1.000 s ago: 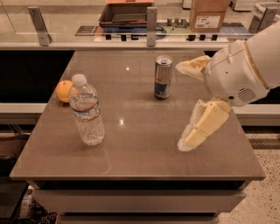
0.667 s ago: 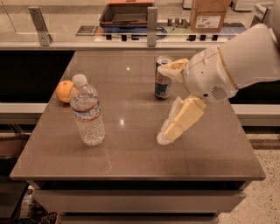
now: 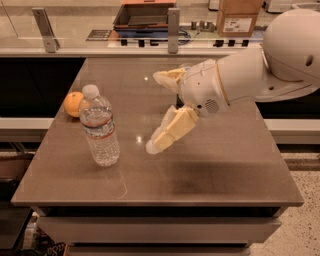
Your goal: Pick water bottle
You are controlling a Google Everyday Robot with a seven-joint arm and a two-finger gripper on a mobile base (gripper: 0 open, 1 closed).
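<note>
The water bottle (image 3: pixel 100 127) stands upright on the left part of the bench (image 3: pixel 210 172), white cap on top; an orange (image 3: pixel 73 103) sits just behind it, near the bench's left edge; the tool (image 3: pixel 153 112) hangs over the middle of the bench, right of the bottle and apart from it, its two pale fingers spread wide; the white arm (image 3: pixel 250 75) reaches in from the right; the bench top is brown and glossy; behind it runs a counter (image 3: pixel 100 50) with metal posts (image 3: pixel 44 29), a dark tray (image 3: pixel 145 15) and a cardboard box (image 3: pixel 239 17); speckled floor (image 3: pixel 305 225) shows at lower right.
</note>
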